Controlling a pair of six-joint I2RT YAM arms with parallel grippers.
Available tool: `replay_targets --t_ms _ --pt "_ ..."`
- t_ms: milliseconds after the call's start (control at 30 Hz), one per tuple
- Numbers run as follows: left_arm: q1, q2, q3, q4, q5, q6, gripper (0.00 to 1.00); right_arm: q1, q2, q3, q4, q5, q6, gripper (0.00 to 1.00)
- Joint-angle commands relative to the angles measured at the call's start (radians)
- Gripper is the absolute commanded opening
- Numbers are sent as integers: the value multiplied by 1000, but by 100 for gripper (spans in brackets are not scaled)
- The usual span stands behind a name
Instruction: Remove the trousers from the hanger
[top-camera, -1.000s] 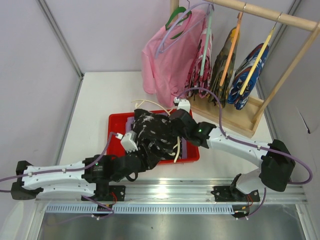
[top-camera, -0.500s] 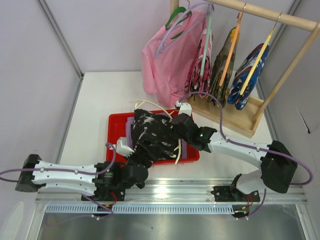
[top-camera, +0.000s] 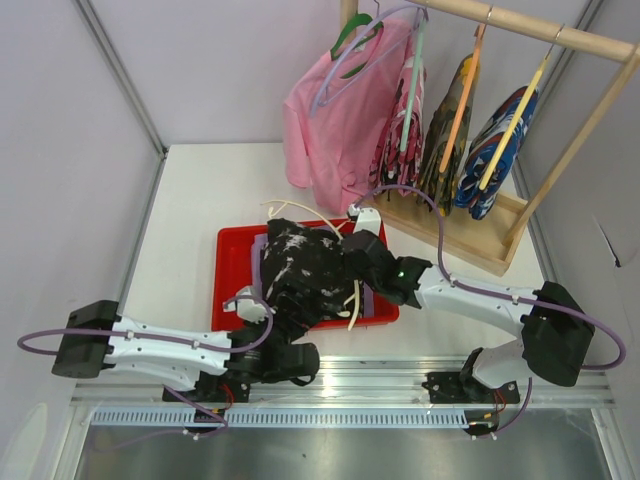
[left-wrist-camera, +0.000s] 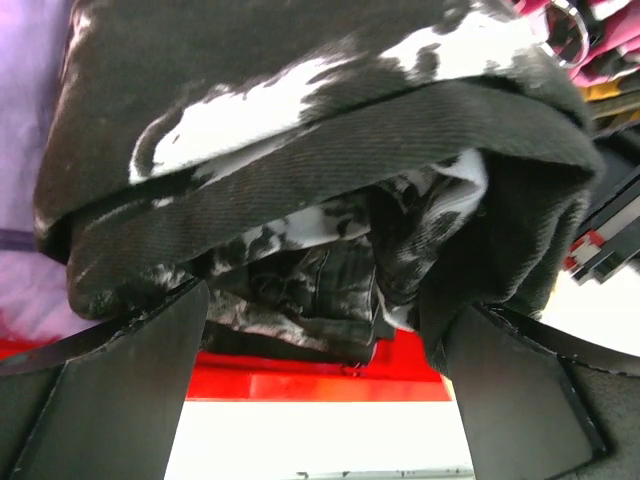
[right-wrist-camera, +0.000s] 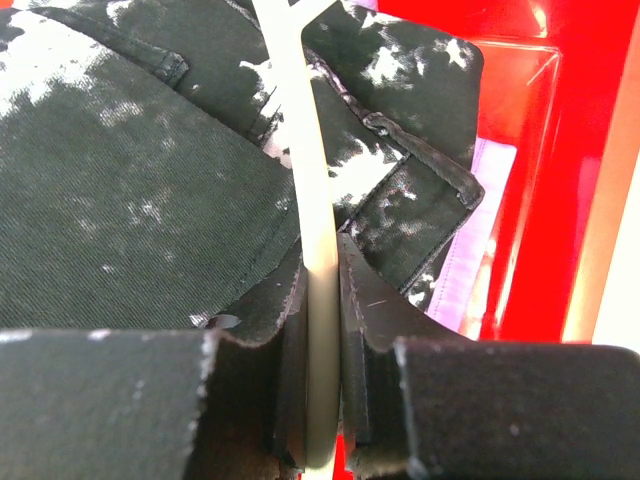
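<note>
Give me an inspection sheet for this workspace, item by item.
Surface: white table carrying a red tray.
Job's things: black speckled trousers heaped in the tray over the lavender trousers; cream hanger runs across the heap.
Clutter: nothing seen.
Grippers: left gripper open, facing the black trousers, holding nothing; right gripper shut on the hanger.
Cables: purple cables along both arms, the right one in a tall loop.
Surroundings: wooden rack holding a pink shirt and patterned garments on hangers; pale walls.

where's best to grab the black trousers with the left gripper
The bunched near fold of the trousers, from the near side: it bulges at the tray rim, facing the open left gripper, while the right gripper clamps the hanger.
</note>
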Motion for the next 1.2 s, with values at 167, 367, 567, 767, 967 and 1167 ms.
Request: replay_targets --t_ms 167,367,567,767,967,1167 --pt "3 -82 29 203 -84 -194 99 23 -45 4 150 29 19 0" --pt "55 -143 -40 524 31 66 99 23 -65 -8 147 41 22 0" --pt "81 -77 -18 481 80 -11 100 21 -97 -25 143 53 17 0" --pt "113 -42 -1 393 88 -62 99 4 -120 -42 149 16 5 0" --pt "161 -48 -9 420 72 -9 99 12 -122 -40 164 -7 -10 0" --pt "191 -2 -4 429 98 17 99 10 -100 -16 138 -13 -70 0"
